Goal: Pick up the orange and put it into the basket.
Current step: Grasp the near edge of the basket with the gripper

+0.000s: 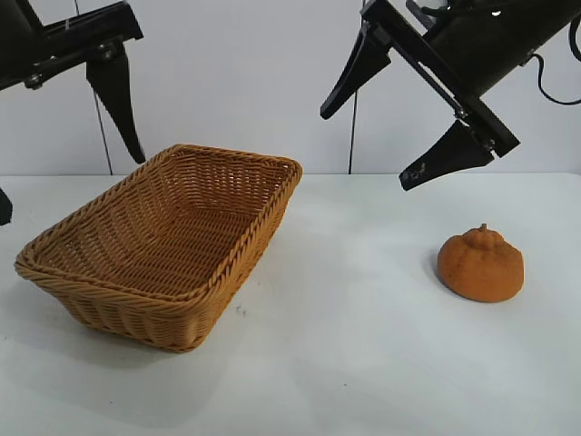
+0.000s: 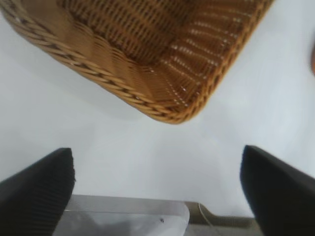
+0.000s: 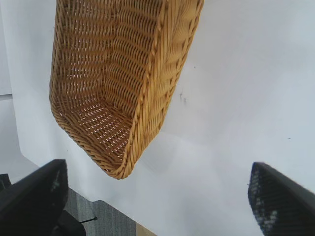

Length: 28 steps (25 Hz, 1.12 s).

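The orange (image 1: 481, 264) sits on the white table at the right, upright with its nub on top. The wicker basket (image 1: 269, 232) stands at the left and is empty. My right gripper (image 1: 368, 148) hangs open in the air above the table, up and to the left of the orange, holding nothing. My left gripper (image 1: 71, 186) is open and raised in front of the basket's near end. The left wrist view shows the basket's corner (image 2: 165, 112) beyond the open left gripper (image 2: 156, 152). The right wrist view shows the basket (image 3: 147, 93) beyond the open right gripper (image 3: 157, 167); the orange is out of that view.
The white table (image 1: 363, 345) runs between basket and orange. A white wall stands behind it. The table's edge and grey floor (image 3: 108, 216) show in the right wrist view.
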Motion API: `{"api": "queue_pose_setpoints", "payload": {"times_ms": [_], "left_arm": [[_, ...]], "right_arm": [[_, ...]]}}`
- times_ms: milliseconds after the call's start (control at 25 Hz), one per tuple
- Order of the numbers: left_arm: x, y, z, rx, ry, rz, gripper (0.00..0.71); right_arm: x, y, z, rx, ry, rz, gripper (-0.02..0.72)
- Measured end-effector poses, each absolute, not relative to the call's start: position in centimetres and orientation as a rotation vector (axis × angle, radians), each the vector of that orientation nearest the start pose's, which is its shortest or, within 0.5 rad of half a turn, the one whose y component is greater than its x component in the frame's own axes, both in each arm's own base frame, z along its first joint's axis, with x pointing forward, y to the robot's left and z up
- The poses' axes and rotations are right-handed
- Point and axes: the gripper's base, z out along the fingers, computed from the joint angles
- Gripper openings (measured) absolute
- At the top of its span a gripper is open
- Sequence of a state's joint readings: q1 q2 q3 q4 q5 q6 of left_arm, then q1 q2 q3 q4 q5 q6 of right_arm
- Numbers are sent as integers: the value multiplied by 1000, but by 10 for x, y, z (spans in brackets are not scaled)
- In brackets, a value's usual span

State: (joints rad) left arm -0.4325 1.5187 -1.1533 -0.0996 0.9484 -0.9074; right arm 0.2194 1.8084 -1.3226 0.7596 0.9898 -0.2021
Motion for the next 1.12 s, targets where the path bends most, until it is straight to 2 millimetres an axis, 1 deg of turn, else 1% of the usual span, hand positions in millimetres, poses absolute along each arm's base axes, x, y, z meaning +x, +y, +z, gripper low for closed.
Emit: {"api": "queue_pose_setpoints", "payload": {"times_ms": [80,160,320,440,640,800,1000,1120], "left_arm": [[275,-132,267,-858,2778,-375,648],[277,-133,255,-945,2779,-362,648],[281,-138,231,-1082,2782,-399,648],[284,-141,221,-1171,2749,-421,648],[295,-145,200,-1254,2708,-422,647],[302,-148,174,-1324,2719,-371,647],[312,-149,143,-1365,2717,-337,647],[312,-149,136,-1385,2725,-314,647]], "right_arm": [[348,131,241,-68,2811,980,684],[348,131,241,-69,2812,980,684],[348,131,241,-66,2813,980,684],[348,131,241,-66,2813,980,684],[348,131,241,-66,2813,980,684],[348,131,241,-66,2814,982,684],[347,132,241,-70,2821,987,684],[346,132,241,-76,2829,993,684]]}}
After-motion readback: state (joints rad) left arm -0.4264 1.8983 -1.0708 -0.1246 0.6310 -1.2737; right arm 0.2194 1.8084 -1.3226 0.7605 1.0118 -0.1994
